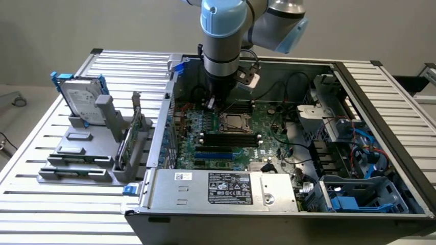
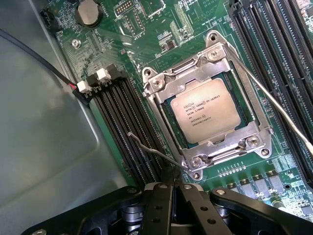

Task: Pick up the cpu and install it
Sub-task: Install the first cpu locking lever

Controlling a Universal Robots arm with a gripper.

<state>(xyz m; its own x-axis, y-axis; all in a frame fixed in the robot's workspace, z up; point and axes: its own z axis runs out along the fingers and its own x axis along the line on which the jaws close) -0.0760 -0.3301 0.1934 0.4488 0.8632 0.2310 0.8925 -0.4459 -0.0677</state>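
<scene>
CPU (image 2: 207, 116) position: seated flat in its socket on the motherboard (image 1: 272, 145), silver-grey lid facing up, printed text legible in my wrist view. Its metal retention frame (image 2: 171, 81) lies down around it, covering the chip's edges on 2 opposite sides. 2 thin wire levers run along opposite sides of the frame; 1 lever (image 2: 151, 149) ends in a bent tip beside the black memory slots (image 2: 124, 127), close to my fingers.

My pincer (image 2: 172, 193) is closed, both black fingers pressed together with nothing between them. It hangs just above the socket's corner, not touching the chip.

In the exterior view my arm (image 1: 221, 41) reaches straight down into the open computer case (image 1: 381, 92), with the pincer over the board beside the socket. Toward the exterior view's left, outside the case, a hard drive (image 1: 81, 104) with blue brackets stands upright in a grey holder (image 1: 75, 166) on the slatted table (image 1: 61, 214).
</scene>
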